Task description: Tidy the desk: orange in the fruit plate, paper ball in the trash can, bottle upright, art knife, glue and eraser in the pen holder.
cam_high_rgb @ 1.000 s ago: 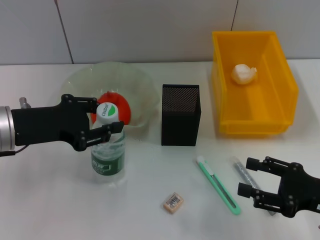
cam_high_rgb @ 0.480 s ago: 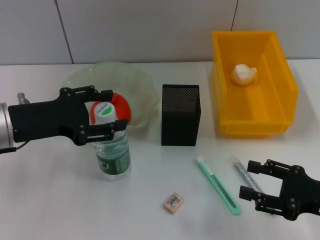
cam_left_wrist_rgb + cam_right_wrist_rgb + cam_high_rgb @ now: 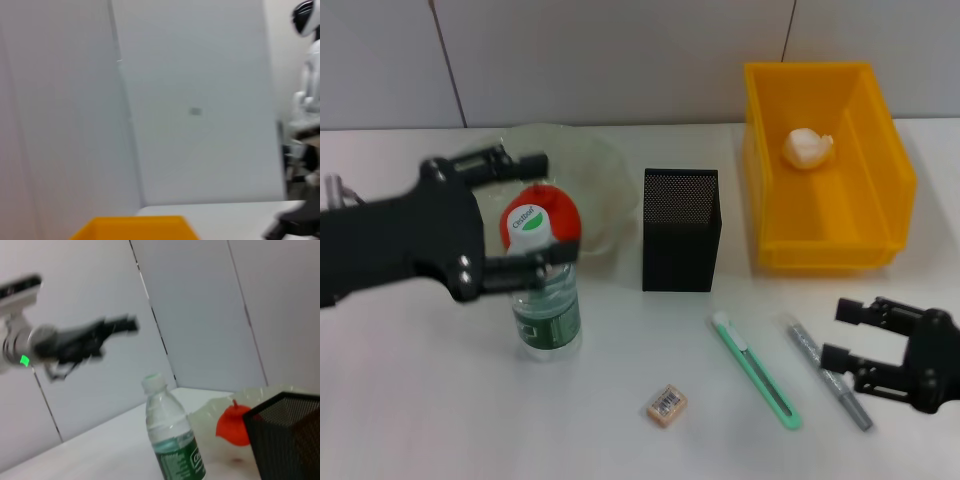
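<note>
The clear bottle with a green label stands upright on the table, also seen in the right wrist view. My left gripper is open, its fingers spread on either side of the cap, apart from it. The orange lies in the glass fruit plate. A paper ball sits in the yellow trash can. The green art knife, the grey glue stick and the eraser lie on the table in front of the black mesh pen holder. My right gripper is open, just right of the glue.
The trash can stands at the back right, close beside the pen holder. The fruit plate stands directly behind the bottle. A wall runs along the table's far edge. Bare tabletop lies at the front left.
My left gripper has let go of the bottle, spread its fingers and lifted. The bottle went from tilted to upright. My right gripper drifted right and back, uncovering the glue.
</note>
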{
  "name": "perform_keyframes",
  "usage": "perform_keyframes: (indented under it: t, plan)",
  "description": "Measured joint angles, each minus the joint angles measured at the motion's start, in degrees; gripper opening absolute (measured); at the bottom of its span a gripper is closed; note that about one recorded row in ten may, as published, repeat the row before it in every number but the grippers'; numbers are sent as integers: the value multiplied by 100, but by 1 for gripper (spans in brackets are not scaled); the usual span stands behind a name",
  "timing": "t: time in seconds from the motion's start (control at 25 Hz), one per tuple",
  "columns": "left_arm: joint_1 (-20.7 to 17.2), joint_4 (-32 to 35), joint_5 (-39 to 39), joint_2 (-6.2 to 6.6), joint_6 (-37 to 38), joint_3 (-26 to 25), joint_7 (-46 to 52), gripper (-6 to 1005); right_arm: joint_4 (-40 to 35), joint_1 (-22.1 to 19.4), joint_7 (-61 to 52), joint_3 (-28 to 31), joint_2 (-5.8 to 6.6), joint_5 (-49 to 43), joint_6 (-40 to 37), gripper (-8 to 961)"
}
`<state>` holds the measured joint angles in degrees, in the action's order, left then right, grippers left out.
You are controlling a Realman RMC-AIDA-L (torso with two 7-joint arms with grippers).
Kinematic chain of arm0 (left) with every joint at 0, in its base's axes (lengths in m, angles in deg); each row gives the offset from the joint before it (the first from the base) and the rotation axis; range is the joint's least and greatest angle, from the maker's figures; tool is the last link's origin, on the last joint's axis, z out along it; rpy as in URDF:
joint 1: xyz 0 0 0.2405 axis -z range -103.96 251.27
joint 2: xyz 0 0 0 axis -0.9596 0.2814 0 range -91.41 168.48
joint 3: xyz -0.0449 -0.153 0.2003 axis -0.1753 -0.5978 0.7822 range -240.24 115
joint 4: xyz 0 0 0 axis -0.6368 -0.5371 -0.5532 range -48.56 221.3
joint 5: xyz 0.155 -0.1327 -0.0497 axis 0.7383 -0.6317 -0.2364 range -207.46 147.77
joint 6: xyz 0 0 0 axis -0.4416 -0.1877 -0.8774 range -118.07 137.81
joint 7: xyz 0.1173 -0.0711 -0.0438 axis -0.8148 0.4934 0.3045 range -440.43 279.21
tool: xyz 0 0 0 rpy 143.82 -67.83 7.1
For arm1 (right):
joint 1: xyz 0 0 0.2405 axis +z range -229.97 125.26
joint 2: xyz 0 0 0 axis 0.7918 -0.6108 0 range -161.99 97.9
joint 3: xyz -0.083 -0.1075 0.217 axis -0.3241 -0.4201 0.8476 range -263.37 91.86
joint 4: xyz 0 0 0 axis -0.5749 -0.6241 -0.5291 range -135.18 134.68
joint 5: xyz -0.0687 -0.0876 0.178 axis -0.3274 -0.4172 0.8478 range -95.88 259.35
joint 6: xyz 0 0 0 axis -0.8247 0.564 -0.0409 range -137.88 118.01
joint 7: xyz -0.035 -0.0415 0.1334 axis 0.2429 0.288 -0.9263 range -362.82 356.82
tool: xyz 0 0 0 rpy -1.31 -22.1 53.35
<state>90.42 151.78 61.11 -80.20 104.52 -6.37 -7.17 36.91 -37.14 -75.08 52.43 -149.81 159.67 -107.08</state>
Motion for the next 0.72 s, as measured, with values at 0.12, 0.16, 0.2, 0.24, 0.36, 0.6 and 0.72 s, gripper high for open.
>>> perform_keyframes:
  t: [0.12, 0.16, 0.2, 0.24, 0.36, 0.6, 0.72]
  plan:
    - [-238, -647, -291, -2, 69, 392, -837, 815, 545, 0, -546, 139, 14, -5, -229, 736]
    - [-280, -817, -367, 0, 75, 454, -1037, 815, 799, -4, -780, 167, 15, -19, -297, 735]
    - [-339, -1074, -478, 2, 90, 550, -1358, 815, 1025, -3, -980, 184, 21, -34, -347, 735]
    - [-371, -1305, -557, 2, 103, 620, -1671, 815, 1354, 7, -1264, 185, 27, -76, -397, 734]
    - [-395, -1979, -688, 12, 129, 749, -2315, 815, 2333, 142, -2271, 139, 67, -311, -492, 734]
    - [-233, -3231, -709, 30, 115, 702, -3039, 815, 4072, 845, -4779, -216, 166, -1595, -606, 735]
    - [-223, -3398, -710, 31, 79, 692, -3160, 815, 4665, 1286, -5980, -828, 214, -2435, -653, 735]
